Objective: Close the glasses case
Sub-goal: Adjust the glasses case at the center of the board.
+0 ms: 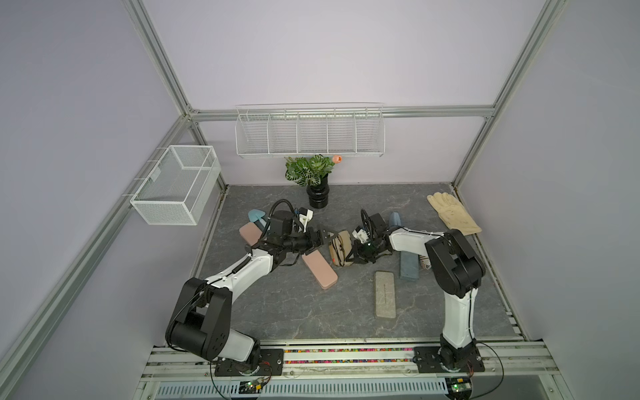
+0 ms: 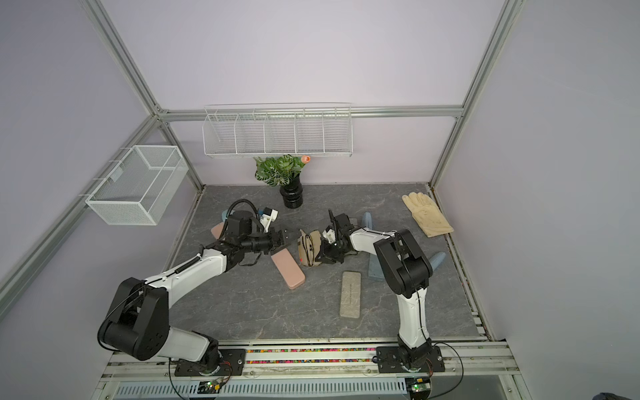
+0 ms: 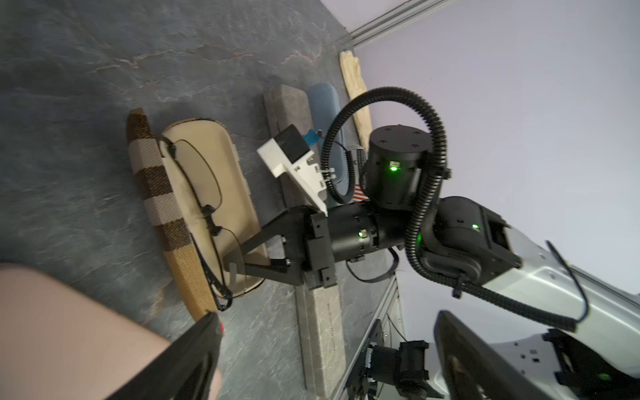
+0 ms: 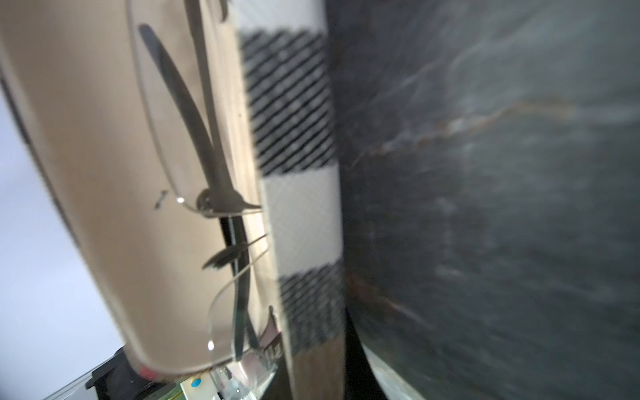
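At the middle of the table [image 1: 277,311] the plaid glasses case [image 1: 341,247] lies open, lid raised, with the glasses [image 3: 204,180] inside; my left gripper [image 1: 325,237] hovers just beside its far end, jaws spread wide; my right gripper [image 3: 231,266] has its tips close together at the lid's near end; whether they pinch the rim I cannot tell.

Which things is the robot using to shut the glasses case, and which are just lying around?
For the job:
- plaid glasses case, open
- glasses inside it
- left gripper
- right gripper

Just lying about:
- pink case
- grey case
- blue case
- glove
- potted plant
- mesh basket
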You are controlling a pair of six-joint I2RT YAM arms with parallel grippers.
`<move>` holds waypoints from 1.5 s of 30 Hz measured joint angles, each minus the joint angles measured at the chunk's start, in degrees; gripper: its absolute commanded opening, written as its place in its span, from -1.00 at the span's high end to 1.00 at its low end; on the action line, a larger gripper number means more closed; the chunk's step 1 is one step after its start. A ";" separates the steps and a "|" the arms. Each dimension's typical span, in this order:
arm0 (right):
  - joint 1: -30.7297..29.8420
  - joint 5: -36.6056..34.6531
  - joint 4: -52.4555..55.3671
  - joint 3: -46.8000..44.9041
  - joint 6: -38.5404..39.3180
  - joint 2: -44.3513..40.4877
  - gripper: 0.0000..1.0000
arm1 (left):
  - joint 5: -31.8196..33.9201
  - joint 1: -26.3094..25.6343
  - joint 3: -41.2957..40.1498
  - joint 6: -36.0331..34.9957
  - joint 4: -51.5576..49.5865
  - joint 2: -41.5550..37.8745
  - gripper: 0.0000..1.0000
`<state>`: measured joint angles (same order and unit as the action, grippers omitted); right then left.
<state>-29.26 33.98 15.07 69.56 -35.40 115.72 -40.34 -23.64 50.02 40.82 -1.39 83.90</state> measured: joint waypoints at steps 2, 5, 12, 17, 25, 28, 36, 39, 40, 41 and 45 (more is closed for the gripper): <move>-0.11 0.13 -0.74 -0.04 -0.42 0.00 0.71 | 3.37 0.02 2.32 -2.99 -6.51 0.11 -0.81; -0.09 0.13 -1.20 -0.15 -0.81 0.00 0.75 | 9.14 0.02 7.72 -7.93 -15.47 1.33 -0.73; -0.09 0.20 -1.75 -0.15 -1.25 0.00 0.78 | 18.27 -0.76 15.23 -13.46 -26.43 8.90 -0.58; -0.09 0.39 -2.08 -0.15 -1.27 0.02 0.78 | 22.23 -4.24 19.47 -15.10 -30.49 16.24 -0.53; -0.09 0.44 -2.12 -0.15 -1.25 0.02 0.77 | 24.22 -6.75 22.23 -15.28 -32.06 18.71 -0.28; -0.09 0.59 -2.12 -0.15 -1.25 0.02 0.76 | 24.52 -6.78 22.86 -15.41 -32.13 19.10 -0.11; -0.09 0.61 -2.10 -0.15 -1.25 0.11 0.76 | 24.52 -8.07 24.79 -15.58 -32.41 22.99 0.08; -0.09 0.66 -2.12 -0.15 -1.22 0.20 0.75 | 24.72 -8.50 25.44 -15.85 -32.81 23.23 0.37; -0.09 0.70 -2.12 -0.15 -1.22 0.20 0.75 | 24.74 -8.57 25.75 -15.85 -32.98 23.26 0.46; -0.09 0.81 -2.12 -0.15 -1.22 0.22 0.75 | 24.83 -8.63 26.03 -16.11 -33.05 23.26 0.51; -0.07 0.87 -2.16 -0.15 -1.22 0.24 0.71 | 26.45 -8.98 27.06 -15.39 -33.86 23.65 0.70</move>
<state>-29.32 34.85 12.91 69.41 -36.62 115.96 -13.89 -32.62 77.08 25.43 -35.24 107.55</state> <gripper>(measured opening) 0.134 0.186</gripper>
